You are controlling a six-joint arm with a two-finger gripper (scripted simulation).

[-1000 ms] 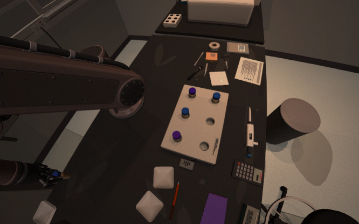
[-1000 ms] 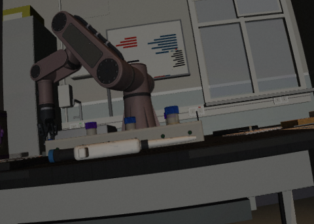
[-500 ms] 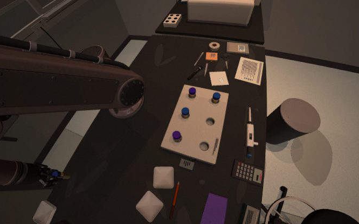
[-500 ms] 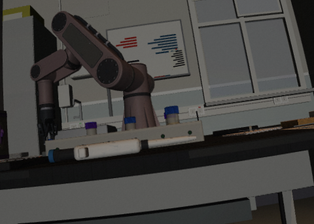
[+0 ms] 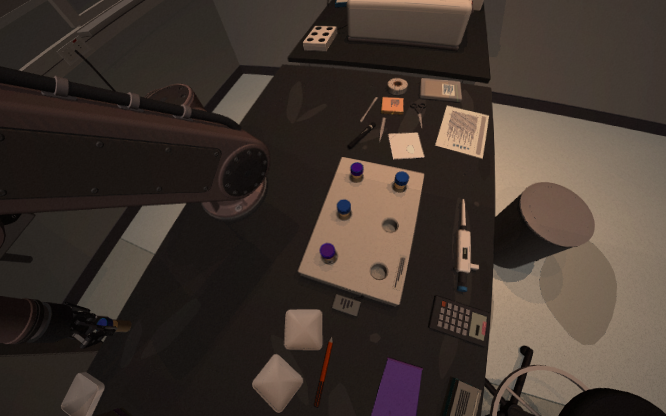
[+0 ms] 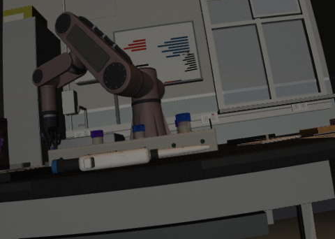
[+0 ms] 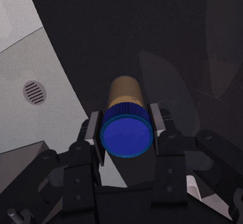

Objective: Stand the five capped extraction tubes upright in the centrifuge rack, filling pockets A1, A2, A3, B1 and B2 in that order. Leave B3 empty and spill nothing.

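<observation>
The fifth extraction tube, amber with a blue cap, is upright at the near left edge of the dark table, and my gripper has a finger pad on each side of its cap. The white centrifuge rack sits mid-table, well to the right of the gripper. Four capped tubes stand in it: purple, blue, blue and purple. Two pockets on the rack's right side are empty.
A second table holding a white box and a small spare rack stands behind. A pipette, calculator, pencil, white weigh boats and papers lie around the rack. A stool stands right of the table.
</observation>
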